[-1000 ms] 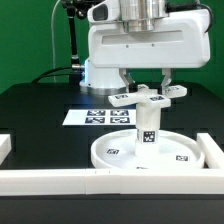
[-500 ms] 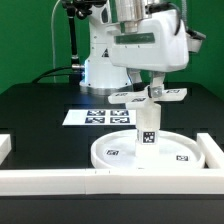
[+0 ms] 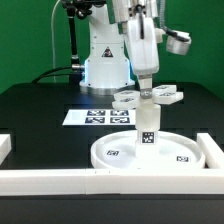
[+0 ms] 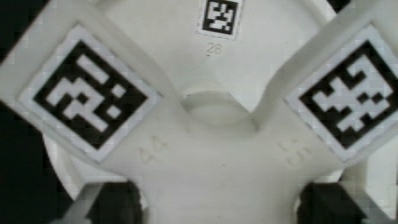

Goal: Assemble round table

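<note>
The large rimmed round disc lies flat near the front of the table. The short cylindrical leg stands upright at its middle. The cross-shaped foot piece sits on top of the leg. My gripper comes straight down onto it and is shut on its middle. In the wrist view the foot piece fills the picture, with a tag on each of two arms. My gripper has dark pads pressed on both sides of the foot piece's middle. The disc shows beyond.
The marker board lies flat behind the disc, at the exterior view's left. Long white border bars run along the front, the right and the left edge. The robot's base stands at the back.
My wrist has turned about its vertical axis over the leg, and the hand's wide body has swung round to a narrow profile. The foot piece has turned with it on top of the leg.
</note>
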Motion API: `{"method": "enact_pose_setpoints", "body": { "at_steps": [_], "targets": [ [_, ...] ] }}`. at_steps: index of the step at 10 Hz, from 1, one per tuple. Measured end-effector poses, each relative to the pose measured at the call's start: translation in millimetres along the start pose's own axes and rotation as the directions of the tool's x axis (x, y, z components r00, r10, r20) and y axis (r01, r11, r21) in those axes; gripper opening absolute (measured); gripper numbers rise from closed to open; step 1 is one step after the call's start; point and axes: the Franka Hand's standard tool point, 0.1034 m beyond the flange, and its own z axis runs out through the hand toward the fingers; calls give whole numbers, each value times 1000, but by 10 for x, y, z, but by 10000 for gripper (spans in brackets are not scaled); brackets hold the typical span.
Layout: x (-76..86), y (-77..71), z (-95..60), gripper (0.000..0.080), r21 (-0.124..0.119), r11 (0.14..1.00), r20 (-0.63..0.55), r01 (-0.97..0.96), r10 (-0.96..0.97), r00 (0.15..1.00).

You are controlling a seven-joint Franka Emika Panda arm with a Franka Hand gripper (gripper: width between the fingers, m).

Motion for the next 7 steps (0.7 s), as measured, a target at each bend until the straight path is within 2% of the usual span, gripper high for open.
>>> {"method": "enact_pose_setpoints", "body": {
  "at_steps": [2,5,6,7],
  "targets": [
    [2,0,0,435,1,984,16,-179,179,984],
    [6,-4,-2,435,-6,959,40,-285,285,958],
    [4,-1,3,511,-6,964,39,-266,266,963],
    [6,2,1,511,-10,971,40,-240,240,970]
  ]
}}
